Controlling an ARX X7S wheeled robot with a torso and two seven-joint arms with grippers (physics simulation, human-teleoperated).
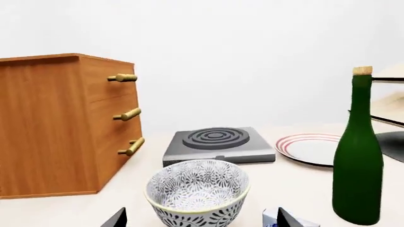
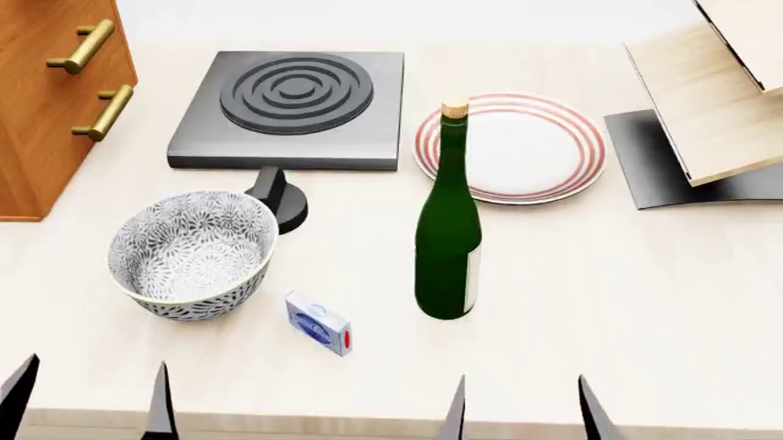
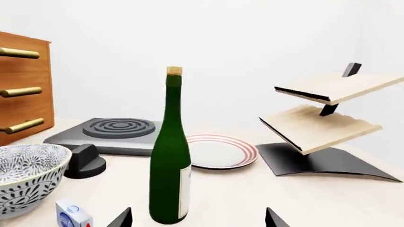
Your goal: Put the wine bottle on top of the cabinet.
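Currently, the tall dark green glass wine bottle [image 2: 448,229] with its tan cork stopper is standing upright on the pale tabletop [image 2: 636,302], near the middle, just in front of the white plate with red rings [image 2: 538,151]. The reddish-brown wooden cabinet [image 2: 43,110] with brass bar handles is sitting at the far left, well apart from the bottle. Between them, the dark grey single-ring hotplate [image 2: 293,108] is lying flat, with its black knob [image 2: 279,197] sitting beside the patterned grey-and-white ceramic bowl [image 2: 192,252]. A small blue-and-white box [image 2: 318,323] is lying between the bowl and the bottle. At the far right, a pale light-wood slanted rack [image 2: 710,101] is resting on a dark base.

The left hand [image 2: 88,399] is hovering at the near edge with its fingers spread apart, facing the bowl and gripping nothing. The right hand [image 2: 520,408] is likewise hovering with its fingers apart, lined up with the bottle but not touching it.
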